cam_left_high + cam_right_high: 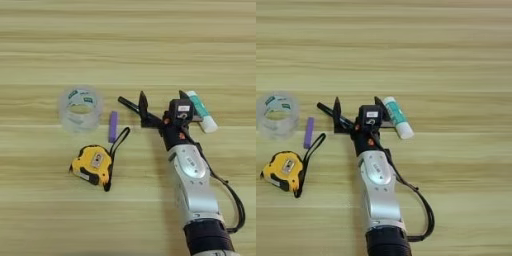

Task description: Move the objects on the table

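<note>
The right gripper (162,102) hovers with its two black fingers spread apart, the left one above the black marker (129,106). The glue stick (202,111) lies just right; tape roll (80,108), purple stick (113,126) and tape measure (92,164) sit left on the table (125,45).

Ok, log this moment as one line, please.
right pincer: open, left finger over black marker | glue stick: beside it | tape roll, purple stick, tape measure: left, untouched
</note>
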Robot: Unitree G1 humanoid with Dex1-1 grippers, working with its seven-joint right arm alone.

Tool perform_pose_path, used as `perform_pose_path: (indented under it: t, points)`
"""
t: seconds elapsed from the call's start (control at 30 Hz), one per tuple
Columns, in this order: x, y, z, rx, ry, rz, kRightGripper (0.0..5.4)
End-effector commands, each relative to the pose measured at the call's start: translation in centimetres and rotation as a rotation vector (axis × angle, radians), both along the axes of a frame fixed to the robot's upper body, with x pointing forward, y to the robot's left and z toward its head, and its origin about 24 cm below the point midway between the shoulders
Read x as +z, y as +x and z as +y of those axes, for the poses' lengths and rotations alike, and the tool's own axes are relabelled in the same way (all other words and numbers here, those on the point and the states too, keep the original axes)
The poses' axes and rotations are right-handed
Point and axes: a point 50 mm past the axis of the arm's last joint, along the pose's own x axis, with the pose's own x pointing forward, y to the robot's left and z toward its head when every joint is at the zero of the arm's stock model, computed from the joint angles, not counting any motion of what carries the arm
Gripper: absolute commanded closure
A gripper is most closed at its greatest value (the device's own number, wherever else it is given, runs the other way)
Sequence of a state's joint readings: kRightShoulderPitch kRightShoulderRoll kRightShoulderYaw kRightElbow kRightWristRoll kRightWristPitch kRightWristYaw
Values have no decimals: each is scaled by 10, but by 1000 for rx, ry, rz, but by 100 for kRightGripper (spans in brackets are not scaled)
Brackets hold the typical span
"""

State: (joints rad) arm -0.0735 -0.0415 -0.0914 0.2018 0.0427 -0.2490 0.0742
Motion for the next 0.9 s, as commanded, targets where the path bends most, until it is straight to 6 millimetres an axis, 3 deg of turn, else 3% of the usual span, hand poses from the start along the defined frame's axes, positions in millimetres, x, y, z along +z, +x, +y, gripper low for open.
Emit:
perform_pose_path:
  t: [0.03,0.3,0.6,0.7,0.9]
  points:
    - [26,12,1,16,-7,-117,7]
    - [28,11,0,9,-14,-126,7]
    - [41,16,-45,-175,-140,-162,7]
    - [41,17,-62,-244,-166,-147,7]
    - [31,18,-77,-306,-172,-85,7]
